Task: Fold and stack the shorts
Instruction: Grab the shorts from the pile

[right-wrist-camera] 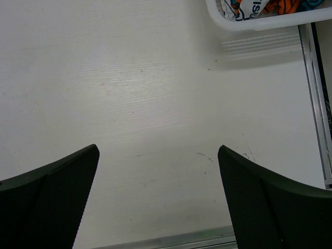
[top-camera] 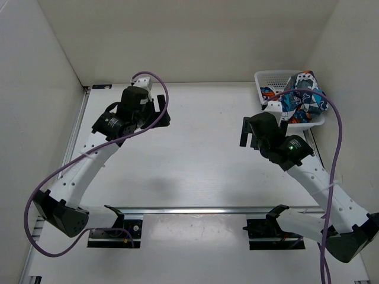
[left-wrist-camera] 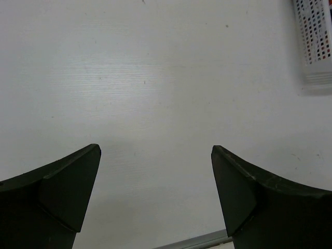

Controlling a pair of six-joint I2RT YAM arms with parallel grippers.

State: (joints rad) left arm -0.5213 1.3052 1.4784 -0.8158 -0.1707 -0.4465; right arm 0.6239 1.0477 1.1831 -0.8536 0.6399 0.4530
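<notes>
Fingers (left-wrist-camera: 62, 197) of the left gripper (left-wrist-camera: 155, 150) and of the right gripper (right-wrist-camera: 158, 150) spread wide, both holding nothing, above the table (top-camera: 195, 171).
The table carries a white mesh basket (top-camera: 267, 78) at its far right corner; the shorts (top-camera: 303, 97) lie bunched inside it, heaped above the rim, near the right gripper and well apart from the left. Nothing is folded yet. Likely faults: a grasp on one loose layer may drag the light basket along or tip it; a pinch through the mesh wall would snag; a bunched lift would leave the cloth twisted for folding.
</notes>
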